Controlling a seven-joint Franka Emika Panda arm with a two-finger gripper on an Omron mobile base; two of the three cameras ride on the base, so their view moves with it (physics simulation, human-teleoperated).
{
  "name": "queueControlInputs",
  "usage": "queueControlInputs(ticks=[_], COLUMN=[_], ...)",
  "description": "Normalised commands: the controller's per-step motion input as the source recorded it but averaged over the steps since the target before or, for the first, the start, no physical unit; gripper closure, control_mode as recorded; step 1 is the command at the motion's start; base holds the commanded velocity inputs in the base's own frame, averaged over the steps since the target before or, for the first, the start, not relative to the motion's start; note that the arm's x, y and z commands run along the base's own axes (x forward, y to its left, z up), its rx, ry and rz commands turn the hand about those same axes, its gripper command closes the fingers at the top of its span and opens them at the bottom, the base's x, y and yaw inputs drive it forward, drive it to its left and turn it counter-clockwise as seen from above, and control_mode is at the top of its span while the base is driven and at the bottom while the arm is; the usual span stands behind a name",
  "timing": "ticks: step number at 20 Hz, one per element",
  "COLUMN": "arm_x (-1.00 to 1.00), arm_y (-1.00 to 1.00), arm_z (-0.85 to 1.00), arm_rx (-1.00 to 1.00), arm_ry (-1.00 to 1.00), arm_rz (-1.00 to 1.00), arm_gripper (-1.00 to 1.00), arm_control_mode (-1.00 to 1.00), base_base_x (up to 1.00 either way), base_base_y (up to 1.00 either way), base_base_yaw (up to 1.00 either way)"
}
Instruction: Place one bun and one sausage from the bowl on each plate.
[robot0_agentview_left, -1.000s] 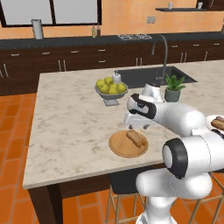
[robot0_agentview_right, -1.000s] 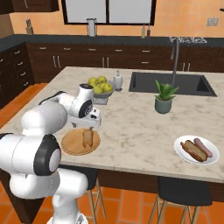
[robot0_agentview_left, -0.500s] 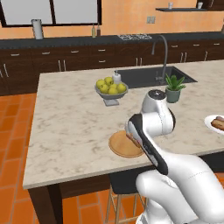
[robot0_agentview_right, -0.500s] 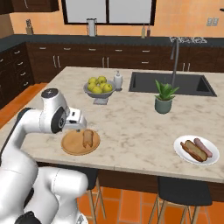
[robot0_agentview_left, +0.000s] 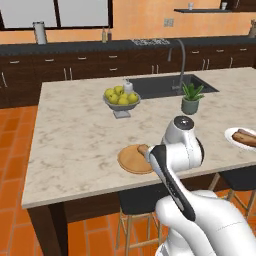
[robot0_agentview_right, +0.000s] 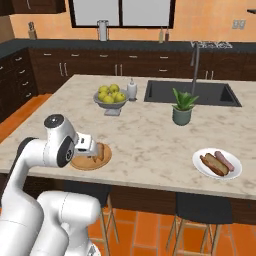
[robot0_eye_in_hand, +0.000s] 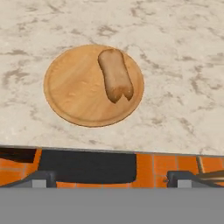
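The claw (robot0_eye_in_hand: 112, 177) hangs wide and empty over the desk's (robot0_eye_in_hand: 183, 39) near edge, its fingertips (robot0_eye_in_hand: 41, 176) above the dark stool seat (robot0_eye_in_hand: 87, 166) and orange floor (robot0_eye_in_hand: 166, 164). Just past the edge lies the wooden plate (robot0_eye_in_hand: 74, 94), bare on its left half. One bun (robot0_eye_in_hand: 116, 75) lies on its right half, long axis running away from the edge. Farther right, well apart, the white plate (robot0_agentview_right: 200, 170) carries a bun (robot0_agentview_right: 211, 164) and a sausage (robot0_agentview_right: 224, 160) side by side.

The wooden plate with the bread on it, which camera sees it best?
The hand view: it looks down on the whole wooden plate, with the bun lying on it in full. In the left base view the arm covers the plate's right side. In the right base view the arm hides part of it.
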Motion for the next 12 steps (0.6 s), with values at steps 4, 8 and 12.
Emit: queueControlInputs(ticks=[4, 8, 12], arm_x=[0.00, 0.00, 0.00], arm_y=[0.00, 0.00, 0.00], arm_z=[0.00, 0.00, 0.00], arm_rx=[0.00, 0.00, 0.00], arm_ry=[0.00, 0.00, 0.00], arm_rz=[0.00, 0.00, 0.00], arm_gripper=[-1.00, -1.00, -1.00], arm_control_mode=[1.00, 1.00, 1.00], base_base_x=[-0.32, 0.23, 0.19], base_base_y=[-1.00, -1.00, -1.00], base_base_yaw=[-0.10, -0.03, 0.00])
